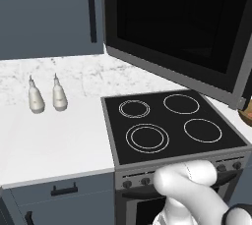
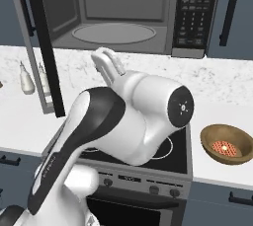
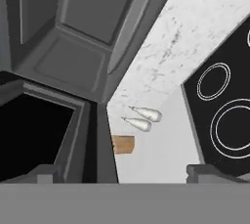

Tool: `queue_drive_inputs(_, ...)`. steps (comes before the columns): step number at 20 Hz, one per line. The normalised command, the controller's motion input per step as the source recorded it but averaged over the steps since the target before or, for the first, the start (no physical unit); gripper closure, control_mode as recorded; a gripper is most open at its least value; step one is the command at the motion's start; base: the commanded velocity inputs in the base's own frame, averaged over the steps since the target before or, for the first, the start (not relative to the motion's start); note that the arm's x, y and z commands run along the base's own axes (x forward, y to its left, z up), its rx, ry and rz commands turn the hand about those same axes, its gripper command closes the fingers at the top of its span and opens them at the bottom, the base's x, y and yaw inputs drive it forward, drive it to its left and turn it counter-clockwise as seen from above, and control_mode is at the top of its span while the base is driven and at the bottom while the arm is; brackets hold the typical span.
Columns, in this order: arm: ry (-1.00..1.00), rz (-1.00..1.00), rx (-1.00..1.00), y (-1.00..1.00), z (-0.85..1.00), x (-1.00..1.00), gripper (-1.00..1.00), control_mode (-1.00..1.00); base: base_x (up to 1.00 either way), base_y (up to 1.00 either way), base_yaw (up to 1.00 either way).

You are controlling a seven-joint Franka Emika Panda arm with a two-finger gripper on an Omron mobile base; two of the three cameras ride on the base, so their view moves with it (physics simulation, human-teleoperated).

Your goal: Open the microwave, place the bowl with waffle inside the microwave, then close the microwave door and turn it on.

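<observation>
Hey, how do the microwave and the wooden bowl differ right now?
The microwave is a large black box mounted above the counter; the bowl is small, round and tan-brown, resting on the counter right of the stove. The microwave's turntable lies bare; the bowl holds reddish food. Both are open.

Bowl cut by right edge in left view, just a sliver. Arm hides most of stove in right view. Tan thing by door in hand view, too blurred to ID.
</observation>
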Motion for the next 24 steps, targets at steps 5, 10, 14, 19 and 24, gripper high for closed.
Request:
queue_drive_inputs(5, 0.3, 0.05, 0.4, 0.06, -0.03, 0.76, -1.0, -1.0, 0.0, 0.0, 0.0)
queue_drive_inputs(10, 0.31, 0.15, 0.31, 0.27, -0.1, 0.66, -1.0, -1.0, 0.0, 0.0, 0.0)
queue_drive_inputs(14, 0.21, 0.19, 0.28, 0.31, -0.01, 0.13, -1.0, -1.0, 0.0, 0.0, 0.0)
queue_drive_inputs(19, 0.17, 0.2, 0.26, 0.38, 0.0, 0.0, -1.0, -1.0, 0.0, 0.0, 0.0)
queue_drive_inputs(24, 0.08, 0.19, 0.16, 0.64, 0.0, -0.01, -1.0, -1.0, 0.0, 0.0, 0.0)
